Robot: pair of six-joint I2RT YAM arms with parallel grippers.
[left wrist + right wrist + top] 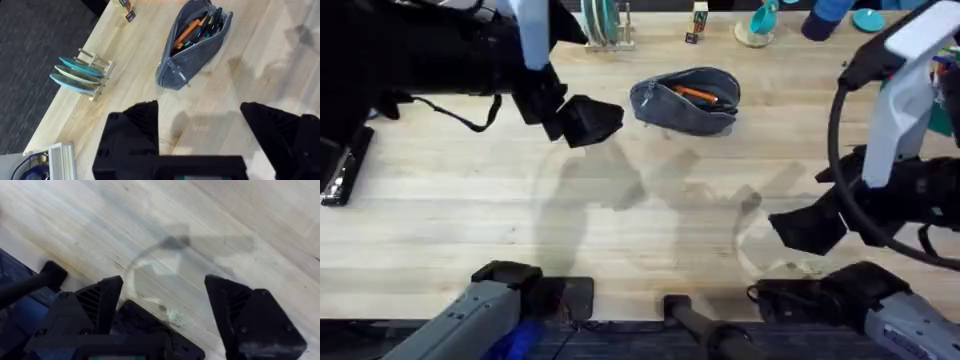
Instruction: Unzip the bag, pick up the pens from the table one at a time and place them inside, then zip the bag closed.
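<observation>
My left tool (pixel 200 132) hangs with its jaws spread wide and nothing between them, short of the bag (pixel 192 45) on the side toward the counter's left edge. My right tool (pixel 162 310) is likewise wide open and empty, low over bare wood near the counter's front right corner.

The bag lies toward the far edge of the counter (pixel 470 200), about mid-width, its zipper open along the top. The pens (pixel 189 31) are inside it, an orange barrel plainest among darker ones. I judge loading complete and closing outstanding.

Risks noted: the pouch is unsecured, so pulling the zipper with one tool would likely drag it. I can make out the pull tab. The pens sit high in the mouth and could snag the slider.

Clearance: open wood lies in front of the bag. Behind it, along the far edge, a rack of plates (pixel 80 75) and small items limit room.
</observation>
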